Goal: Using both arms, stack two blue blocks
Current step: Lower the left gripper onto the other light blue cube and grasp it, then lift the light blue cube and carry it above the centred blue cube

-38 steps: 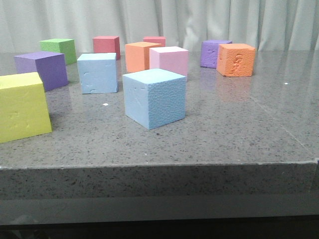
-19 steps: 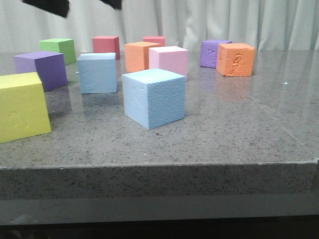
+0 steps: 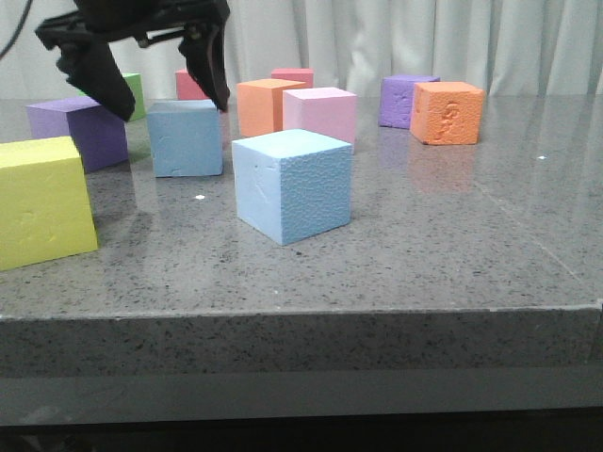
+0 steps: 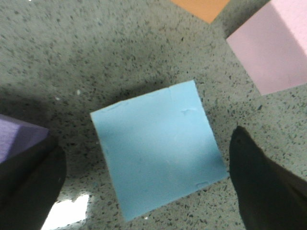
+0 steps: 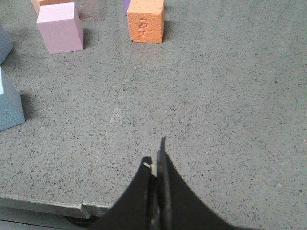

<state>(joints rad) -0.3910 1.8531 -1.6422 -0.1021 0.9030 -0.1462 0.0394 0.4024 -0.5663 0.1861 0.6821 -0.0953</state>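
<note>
The pebbled light blue block [image 3: 292, 185] stands near the table's front, and its corner shows in the right wrist view [image 5: 9, 108]. The smoother, dented blue block [image 3: 186, 137] stands behind it to the left, between the purple and orange cubes. My left gripper [image 3: 162, 96] hangs open just above that smoother block, one finger on each side. In the left wrist view the block's top [image 4: 158, 146] lies between the two dark fingers [image 4: 261, 184], apart from both. My right gripper [image 5: 157, 160] is shut and empty above the table's front edge and is out of the front view.
Around the blue blocks stand a yellow cube [image 3: 42, 201], a purple cube [image 3: 80, 130], a green cube [image 3: 135, 92], a red cube [image 3: 188, 85], an orange cube [image 3: 266, 105], a pink cube [image 3: 320, 115], another purple cube [image 3: 405, 99] and an orange cube [image 3: 448, 113]. The table edge [image 3: 301, 311] runs across the front.
My left gripper has come down from above the frame over the smoother blue block, open. The blocks have not moved.
</note>
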